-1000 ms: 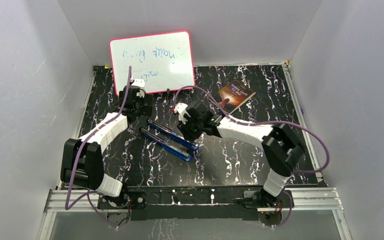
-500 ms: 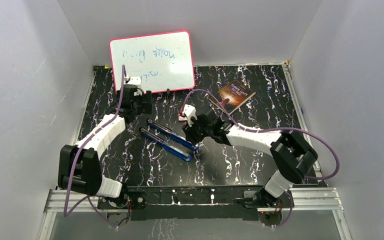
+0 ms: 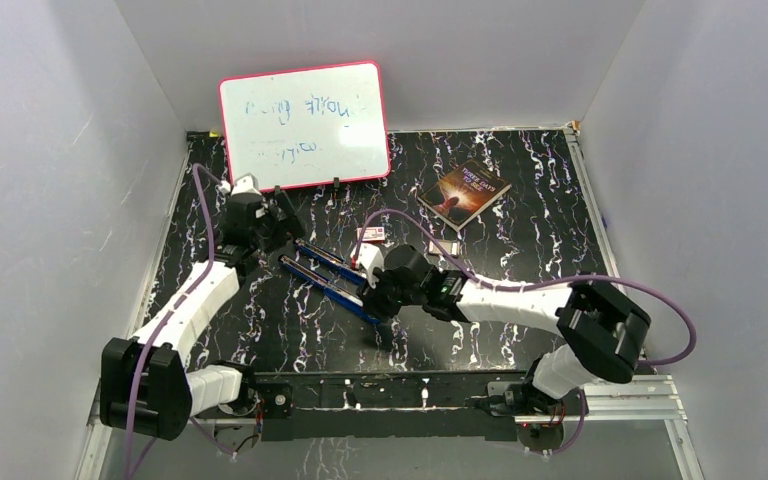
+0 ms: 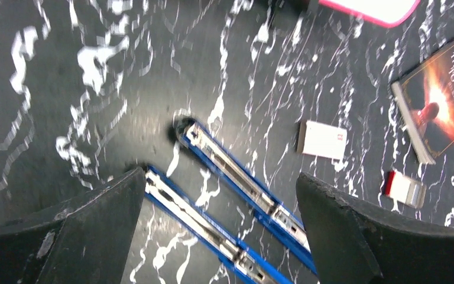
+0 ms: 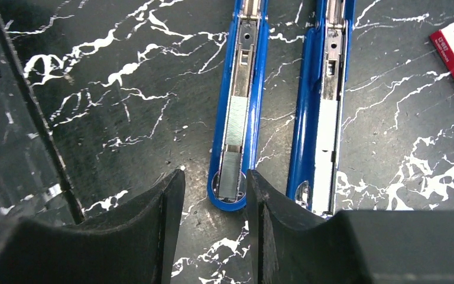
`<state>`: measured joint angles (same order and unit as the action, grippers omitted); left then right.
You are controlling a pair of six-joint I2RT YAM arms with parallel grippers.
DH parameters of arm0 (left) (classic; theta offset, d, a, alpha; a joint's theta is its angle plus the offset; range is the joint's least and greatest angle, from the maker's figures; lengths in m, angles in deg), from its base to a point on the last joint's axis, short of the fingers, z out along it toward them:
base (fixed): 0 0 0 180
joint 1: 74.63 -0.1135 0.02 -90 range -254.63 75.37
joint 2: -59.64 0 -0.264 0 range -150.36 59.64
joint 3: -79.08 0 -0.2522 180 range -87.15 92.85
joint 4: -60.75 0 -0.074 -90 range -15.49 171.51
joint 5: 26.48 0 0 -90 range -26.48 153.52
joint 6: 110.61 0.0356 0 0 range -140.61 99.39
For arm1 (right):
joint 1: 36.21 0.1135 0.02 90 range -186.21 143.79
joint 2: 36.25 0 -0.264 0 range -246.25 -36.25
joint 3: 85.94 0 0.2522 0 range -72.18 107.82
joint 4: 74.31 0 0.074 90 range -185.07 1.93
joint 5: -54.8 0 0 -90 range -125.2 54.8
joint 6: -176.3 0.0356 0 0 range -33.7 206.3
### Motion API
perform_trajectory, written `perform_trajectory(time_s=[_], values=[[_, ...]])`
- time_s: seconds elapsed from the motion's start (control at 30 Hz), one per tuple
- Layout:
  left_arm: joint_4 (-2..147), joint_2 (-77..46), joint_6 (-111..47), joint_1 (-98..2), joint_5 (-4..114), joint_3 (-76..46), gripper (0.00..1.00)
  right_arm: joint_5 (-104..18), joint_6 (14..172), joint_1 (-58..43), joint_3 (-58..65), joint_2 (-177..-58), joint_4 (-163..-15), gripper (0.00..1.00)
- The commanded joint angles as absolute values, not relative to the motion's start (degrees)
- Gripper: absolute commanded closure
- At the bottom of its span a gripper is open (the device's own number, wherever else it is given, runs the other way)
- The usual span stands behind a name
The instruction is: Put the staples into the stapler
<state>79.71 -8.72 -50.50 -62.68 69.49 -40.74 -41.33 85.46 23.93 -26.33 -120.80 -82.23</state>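
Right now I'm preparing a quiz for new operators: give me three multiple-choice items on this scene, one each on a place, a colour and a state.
1. Where is the book? A. front edge B. back right of the table C. front left corner
2. What colour is the stapler? A. blue B. green C. yellow
3. The left gripper is: A. shut on the stapler B. shut, empty C. open, empty
Answers: B, it lies right of the whiteboard; A, both rails are blue; C, its fingers stand wide apart.
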Motion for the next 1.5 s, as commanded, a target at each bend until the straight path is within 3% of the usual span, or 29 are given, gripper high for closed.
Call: perform_trajectory(time_s=[0.0,0.33,0.77,1.07,1.47], values=[[80.71,-5.76,-58.68,-63.03,64.49,-45.68,0.02,-36.46,88.17,25.03,-27.12,-123.19,-77.08,0.50],[81.01,-1.88,-60.35,-63.07,63.00,-50.34,0.02,-35.47,88.84,25.26,-28.75,-128.16,-73.26,0.55],[73.32,-0.76,-67.98,-63.04,57.37,-60.97,0.04,-36.33,91.57,25.06,-30.60,-129.42,-68.81,1.00],[55.39,-4.06,-77.34,-63.08,53.18,-71.36,0.04,-44.97,99.75,23.97,-29.05,-130.84,-65.75,1.00],[35.75,-10.77,-75.18,-63.07,59.99,-78.08,0.43,-45.48,97.52,23.97,-28.69,-131.59,-68.19,1.00]])
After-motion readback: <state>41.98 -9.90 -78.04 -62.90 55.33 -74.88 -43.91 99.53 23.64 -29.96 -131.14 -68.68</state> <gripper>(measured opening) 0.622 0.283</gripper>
